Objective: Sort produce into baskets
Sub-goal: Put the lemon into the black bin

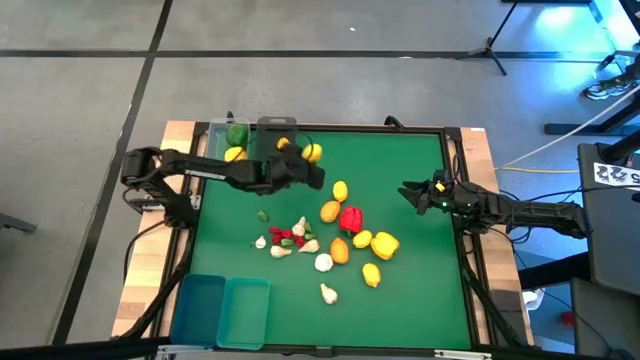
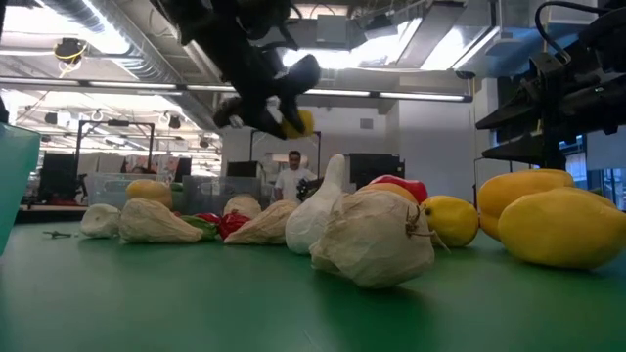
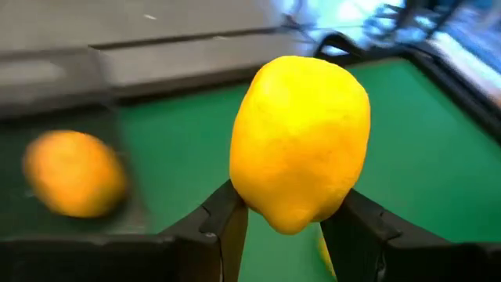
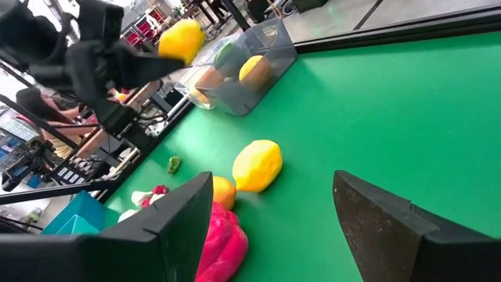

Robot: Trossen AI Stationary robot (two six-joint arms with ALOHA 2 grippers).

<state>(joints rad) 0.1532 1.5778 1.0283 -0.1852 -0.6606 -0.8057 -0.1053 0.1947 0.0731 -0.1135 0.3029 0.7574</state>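
Note:
My left gripper [image 1: 306,162] is shut on a yellow lemon [image 1: 313,152], held in the air just right of two clear bins [image 1: 255,138] at the table's far left. The lemon also shows in the low view [image 2: 298,122] and fills the left wrist view [image 3: 301,141]. One clear bin holds a green pepper [image 1: 237,133] and a yellow piece, the other an orange [image 3: 74,172]. My right gripper [image 1: 410,192] is open and empty near the table's right side, its fingers pointing toward the produce pile [image 1: 335,240] on the green mat. My left gripper pinches the lemon between its two fingers [image 3: 223,227], which sit on opposite sides of the lemon's end nearest the wrist [image 3: 291,210]. The fingers come from the table's left. The lemon is lifted clear of the table, and most of it sticks out past the fingertips.
Two teal bins [image 1: 222,310] stand at the near left corner. Lemons [image 1: 371,274], oranges, a red pepper [image 1: 350,218], garlic bulbs [image 1: 323,263] and small chilies lie mid-table. A lemon [image 4: 257,164] lies on bare green mat between my right gripper and the clear bins. A person [image 2: 293,176] stands beyond the table.

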